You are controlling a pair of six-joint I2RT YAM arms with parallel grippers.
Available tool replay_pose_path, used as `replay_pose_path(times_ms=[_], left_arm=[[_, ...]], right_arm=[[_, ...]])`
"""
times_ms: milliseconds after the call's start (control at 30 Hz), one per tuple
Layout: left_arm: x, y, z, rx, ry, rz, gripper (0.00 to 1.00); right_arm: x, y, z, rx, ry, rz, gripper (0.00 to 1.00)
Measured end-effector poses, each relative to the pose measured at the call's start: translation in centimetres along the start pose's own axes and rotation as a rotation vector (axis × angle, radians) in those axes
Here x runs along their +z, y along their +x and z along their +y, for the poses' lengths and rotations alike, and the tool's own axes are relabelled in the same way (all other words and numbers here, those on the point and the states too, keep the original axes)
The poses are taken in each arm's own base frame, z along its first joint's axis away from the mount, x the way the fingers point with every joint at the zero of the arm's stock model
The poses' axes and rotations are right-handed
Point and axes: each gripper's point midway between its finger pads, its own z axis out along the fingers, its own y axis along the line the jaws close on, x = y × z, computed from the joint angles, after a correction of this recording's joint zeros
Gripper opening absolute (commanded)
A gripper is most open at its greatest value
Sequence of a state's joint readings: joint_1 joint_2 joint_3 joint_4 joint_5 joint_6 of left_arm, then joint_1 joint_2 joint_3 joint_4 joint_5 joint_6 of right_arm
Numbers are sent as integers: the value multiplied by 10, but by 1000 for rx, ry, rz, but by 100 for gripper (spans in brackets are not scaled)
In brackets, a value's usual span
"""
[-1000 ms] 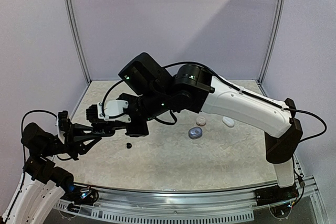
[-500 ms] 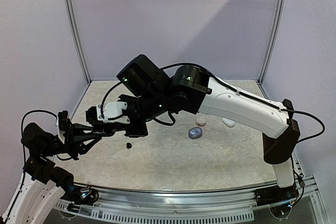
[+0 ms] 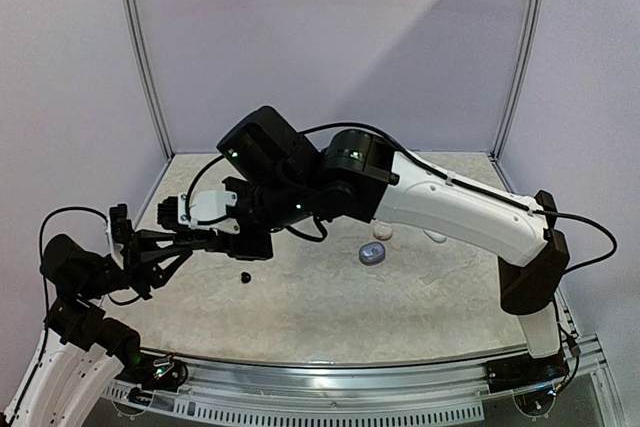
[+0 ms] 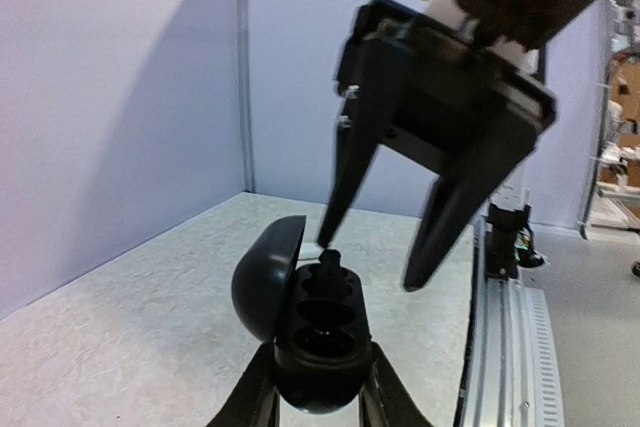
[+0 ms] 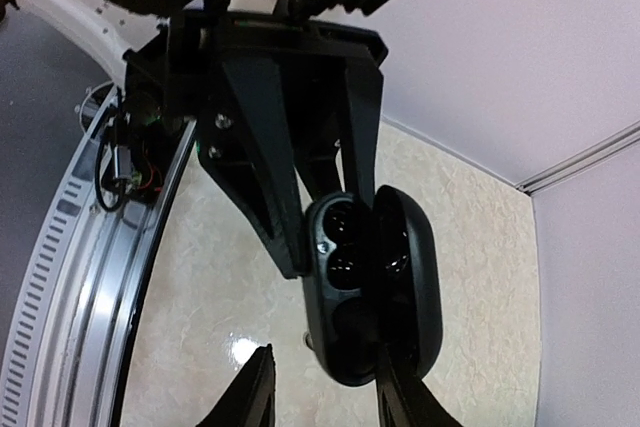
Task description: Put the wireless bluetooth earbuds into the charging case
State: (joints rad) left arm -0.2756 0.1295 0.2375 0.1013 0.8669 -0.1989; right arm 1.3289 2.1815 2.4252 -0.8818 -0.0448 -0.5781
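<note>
Black earbud (image 4: 330, 258) standing proud in the far socket of the open case (image 4: 318, 347), probably not fully seated. Looks tiny, light, hard and slick; best pinched gently by its sides. Case clamped in the left gripper (image 4: 320, 402), held above the table (image 3: 330, 307). Right gripper (image 4: 370, 259) parted, empty, close above the earbud. Only from above: second earbud (image 3: 245, 276) loose on the table. From the right wrist, only dark sockets, contents unclear.
</note>
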Motion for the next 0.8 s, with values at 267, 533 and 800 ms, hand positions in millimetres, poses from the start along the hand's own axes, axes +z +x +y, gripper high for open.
replay_pose_path(times_ms=[267, 533, 800], left_arm=[[-9, -4, 60, -82, -341, -43, 0], [-37, -2, 110, -107, -661, -64, 0], [-46, 0, 120, -102, -734, -56, 0]], right_arm=[[-58, -20, -44, 195, 73, -231, 58], [-84, 7, -135, 482, 348, -318, 82], [93, 124, -92, 657, 257, 2, 87]])
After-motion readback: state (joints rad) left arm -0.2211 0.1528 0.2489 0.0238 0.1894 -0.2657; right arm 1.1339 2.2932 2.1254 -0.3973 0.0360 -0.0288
